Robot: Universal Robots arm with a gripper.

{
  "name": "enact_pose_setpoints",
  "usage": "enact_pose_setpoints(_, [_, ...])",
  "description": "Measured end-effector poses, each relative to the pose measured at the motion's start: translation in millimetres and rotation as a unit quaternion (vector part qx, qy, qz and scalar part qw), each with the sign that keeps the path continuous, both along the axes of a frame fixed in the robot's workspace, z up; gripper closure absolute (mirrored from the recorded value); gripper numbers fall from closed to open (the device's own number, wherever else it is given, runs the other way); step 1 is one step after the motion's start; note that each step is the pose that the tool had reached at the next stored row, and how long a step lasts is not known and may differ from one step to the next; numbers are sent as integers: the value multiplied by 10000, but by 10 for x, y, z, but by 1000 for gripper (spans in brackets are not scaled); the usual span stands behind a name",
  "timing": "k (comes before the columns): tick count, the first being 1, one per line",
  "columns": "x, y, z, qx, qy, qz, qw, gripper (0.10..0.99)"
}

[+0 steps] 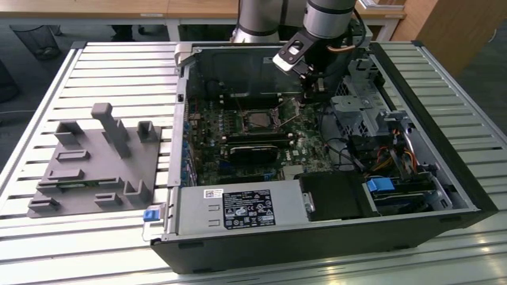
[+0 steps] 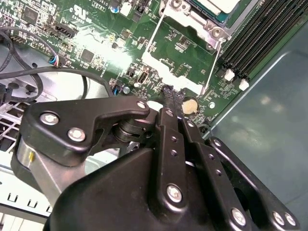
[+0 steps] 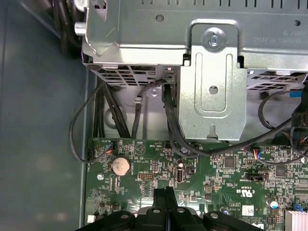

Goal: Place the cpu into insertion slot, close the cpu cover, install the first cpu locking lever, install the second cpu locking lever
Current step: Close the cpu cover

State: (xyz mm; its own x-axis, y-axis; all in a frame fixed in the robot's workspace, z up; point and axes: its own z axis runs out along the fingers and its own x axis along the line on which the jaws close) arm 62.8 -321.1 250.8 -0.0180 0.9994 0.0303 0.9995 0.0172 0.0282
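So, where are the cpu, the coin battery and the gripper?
cpu [image 2: 211, 4]: second wrist view, its pale top.
coin battery [image 3: 120, 166]: first wrist view, its round face.
gripper [image 3: 164, 191]: first wrist view, between its fingertips.

Bench: silver slatted top, slats running from the exterior view's left to its right, with a raised rail down the left edge. Two things sit on it.

1. Open computer case: black, flat on its side with the open face up. It covers the middle and right of the bench in the exterior view, and its near wall stands close to the bench's near edge.
2. Grey fixture plate: flat on the slats at the exterior view's left, just beside the case's left wall. Several grey upright posts and low blocks rise from it, the tallest towards the far side.

Bare slats show beyond the plate and along the near edge.
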Motion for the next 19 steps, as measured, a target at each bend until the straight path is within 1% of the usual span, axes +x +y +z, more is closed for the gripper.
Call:
enact_pose_setpoints(9, [45, 3, -36, 1, 15, 0, 10000, 969])
enact_pose_setpoints(16, [49, 4, -103, 1, 28, 0, 10000, 969])
enact_pose_setpoints(19, [33, 5, -111, 0, 28, 0, 10000, 969])
